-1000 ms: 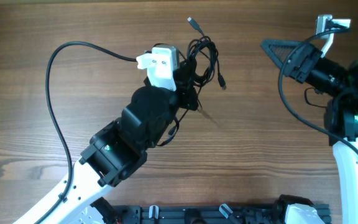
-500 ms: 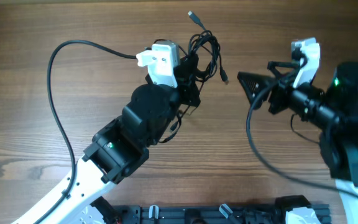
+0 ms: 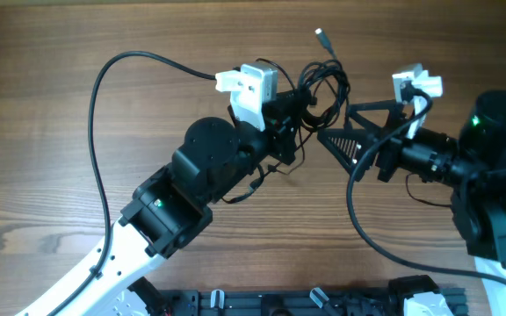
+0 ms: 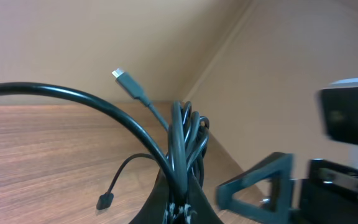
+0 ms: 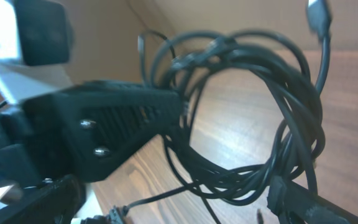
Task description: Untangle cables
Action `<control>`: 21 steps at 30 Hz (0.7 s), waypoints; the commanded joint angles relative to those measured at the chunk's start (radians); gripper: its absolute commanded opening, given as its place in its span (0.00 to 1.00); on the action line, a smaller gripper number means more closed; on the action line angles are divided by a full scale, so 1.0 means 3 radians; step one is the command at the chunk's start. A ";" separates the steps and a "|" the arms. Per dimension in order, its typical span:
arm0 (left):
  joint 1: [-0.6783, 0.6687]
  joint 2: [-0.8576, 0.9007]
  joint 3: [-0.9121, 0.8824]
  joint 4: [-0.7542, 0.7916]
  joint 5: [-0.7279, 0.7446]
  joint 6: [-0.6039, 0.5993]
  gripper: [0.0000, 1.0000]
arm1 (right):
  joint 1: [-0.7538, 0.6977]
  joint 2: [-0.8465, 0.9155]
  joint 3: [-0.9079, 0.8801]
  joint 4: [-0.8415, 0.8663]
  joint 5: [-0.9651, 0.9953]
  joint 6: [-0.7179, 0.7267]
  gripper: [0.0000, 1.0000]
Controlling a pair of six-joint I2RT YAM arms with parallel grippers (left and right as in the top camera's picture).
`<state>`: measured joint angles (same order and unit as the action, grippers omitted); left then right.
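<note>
The cables (image 3: 326, 81) are a tangled bundle of thin black cords, held above the wooden table. One grey plug end (image 3: 321, 36) sticks up at the back. My left gripper (image 3: 303, 109) is shut on the bundle's lower left part. In the left wrist view the cords (image 4: 183, 140) rise straight out of the closed jaws, one plug (image 4: 127, 79) pointing up and another (image 4: 104, 200) hanging low. My right gripper (image 3: 335, 123) stands open just right of the bundle, its fingertips close beside the loops. The right wrist view shows the loops (image 5: 260, 112) right in front of it.
The left arm's thick black cable (image 3: 104, 96) arcs over the table's left half. A cord of the bundle crosses the left wrist view, looking thick because it is close. A dark rail (image 3: 306, 300) runs along the table's front edge. Bare wood (image 3: 42, 53) lies all around.
My left gripper has carried the bundle to the right. My right arm has swung in from the far right and now has its open fingers beside the bundle.
</note>
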<state>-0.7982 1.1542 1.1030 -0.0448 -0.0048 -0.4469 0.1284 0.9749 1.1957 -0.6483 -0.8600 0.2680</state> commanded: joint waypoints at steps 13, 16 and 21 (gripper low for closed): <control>0.0015 0.0013 0.0024 0.0090 0.0317 -0.0006 0.04 | 0.0018 0.0093 0.0067 -0.0055 -0.0257 -0.0009 1.00; 0.0015 0.0013 0.0024 0.0100 0.0429 -0.0006 0.04 | 0.0018 0.0121 0.0069 -0.0036 -0.0258 -0.0009 1.00; 0.0015 0.0013 0.0024 0.0099 0.0697 -0.0006 0.04 | 0.0018 0.0164 0.0067 0.0065 -0.0257 0.0060 1.00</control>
<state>-0.7952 1.1542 1.1030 -0.0254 0.1081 -0.4469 0.1284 1.0100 1.1957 -0.6498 -0.9115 0.2684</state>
